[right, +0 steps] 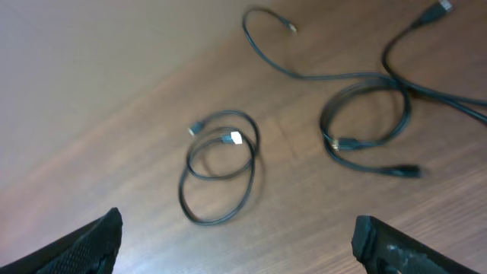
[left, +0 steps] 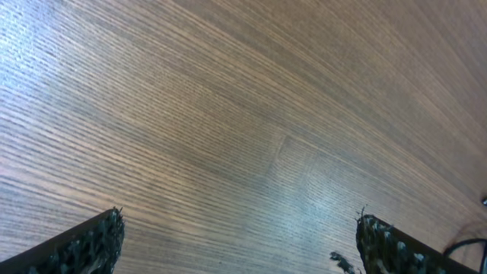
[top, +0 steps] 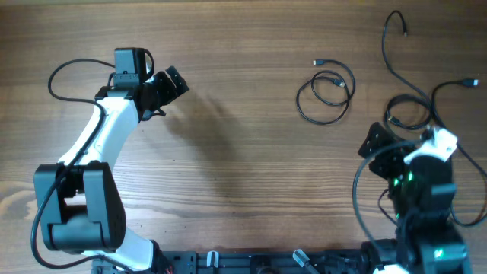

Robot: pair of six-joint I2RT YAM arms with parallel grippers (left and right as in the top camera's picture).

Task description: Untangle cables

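Note:
A small coiled black cable (top: pixel 326 95) lies right of the table's middle, apart from the others; it also shows in the right wrist view (right: pixel 221 164). A looped cable (top: pixel 409 113) and a long winding cable (top: pixel 392 46) lie together at the far right, and both show in the right wrist view, the loop (right: pixel 365 114) and the long one (right: pixel 304 72). My right gripper (top: pixel 374 141) (right: pixel 240 236) is open and empty, just short of the looped cable. My left gripper (top: pixel 175 81) (left: pixel 240 243) is open and empty over bare wood at the upper left, far from all cables.
The wooden table (top: pixel 243 167) carries nothing else. A thick black wire (top: pixel 65 72) loops off the left arm. The right arm's base (top: pixel 422 221) stands at the lower right, the left arm's base (top: pixel 178 261) at the lower left.

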